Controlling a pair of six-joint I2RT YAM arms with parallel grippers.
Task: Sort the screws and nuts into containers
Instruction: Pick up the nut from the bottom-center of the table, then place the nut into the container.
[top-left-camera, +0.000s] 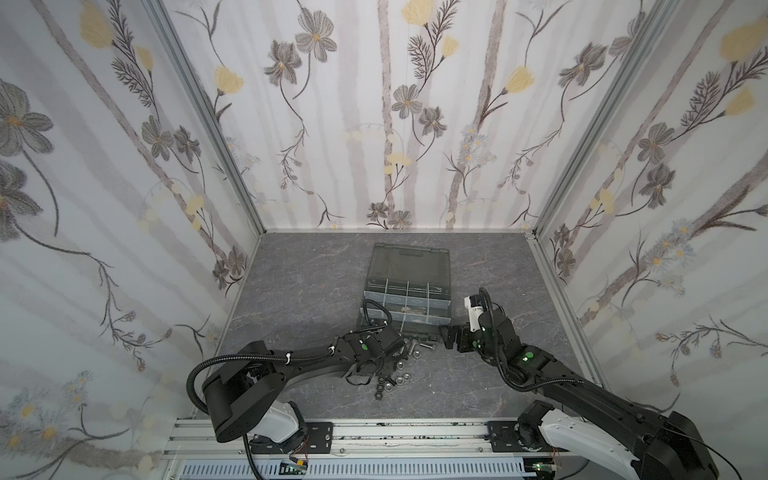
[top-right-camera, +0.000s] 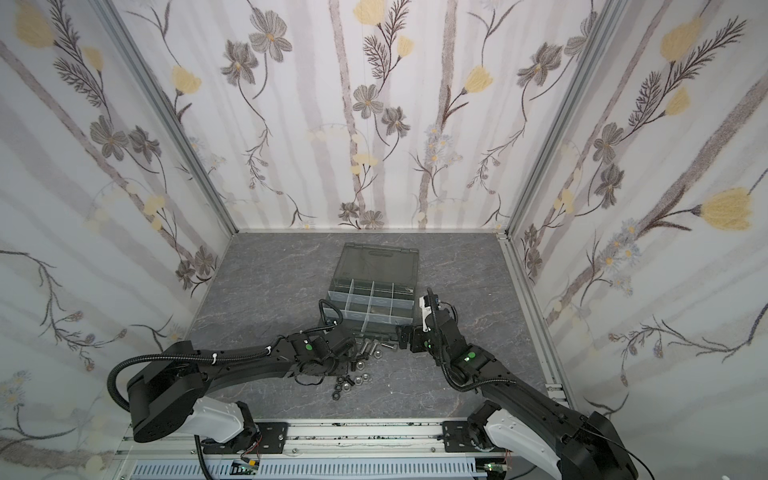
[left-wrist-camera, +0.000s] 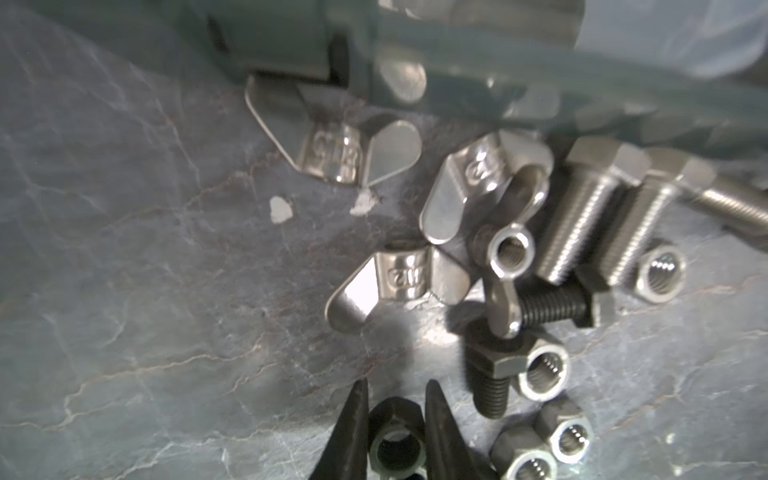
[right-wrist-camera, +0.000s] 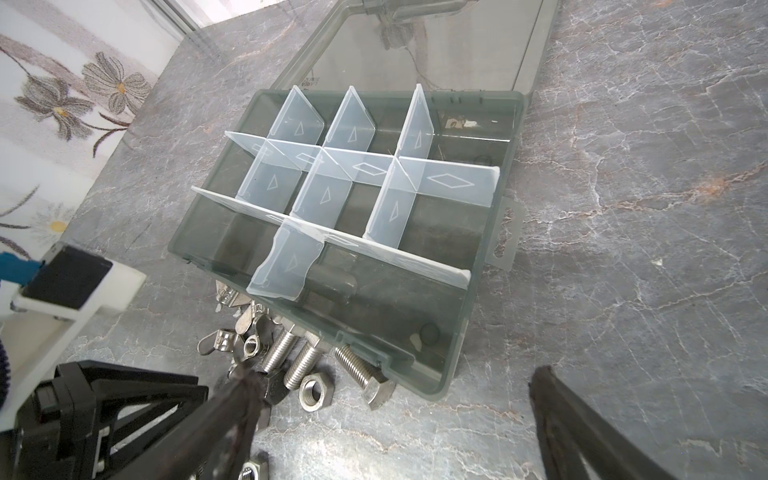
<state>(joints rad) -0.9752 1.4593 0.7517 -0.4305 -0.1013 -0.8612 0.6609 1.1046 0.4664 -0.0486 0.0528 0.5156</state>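
Black nut (left-wrist-camera: 397, 444) right up at the lens, and the left tool (left-wrist-camera: 397, 384) has it: two dark fingers (left-wrist-camera: 357, 419) squeezed against its sides, clamped on. Whether it rests on the desk (left-wrist-camera: 145, 291) or sits just off it, I cannot tell. A second dark ring peeks out from under it.

Just beside that grip sits the rest of the heap. More nuts (left-wrist-camera: 660, 274), silver and black, lie loose on the grey stone-look surface. Two silver screws (left-wrist-camera: 582, 216) lie side by side, heads toward the case, with a black screw (left-wrist-camera: 552, 307) lying crosswise under a wing nut. Shiny wing nuts (left-wrist-camera: 478, 191) are scattered among them, one touching another. Two white flecks (left-wrist-camera: 280, 208) dot the desk close by.

From the right wrist, the heap crowds the near wall of the smoky grey case (right-wrist-camera: 457, 332), some screws touching it. Its containers (right-wrist-camera: 436, 224) are split by pale dividers (right-wrist-camera: 415, 124), and the lid (right-wrist-camera: 436, 50) is laid back flat behind.

Right tool (right-wrist-camera: 392, 370) hovers over the case's near edge, fingers spread wide, gripping nothing. In a top view it hangs by the case's near right corner (top-left-camera: 446, 334), the heap (top-left-camera: 399, 365) between the two arms.
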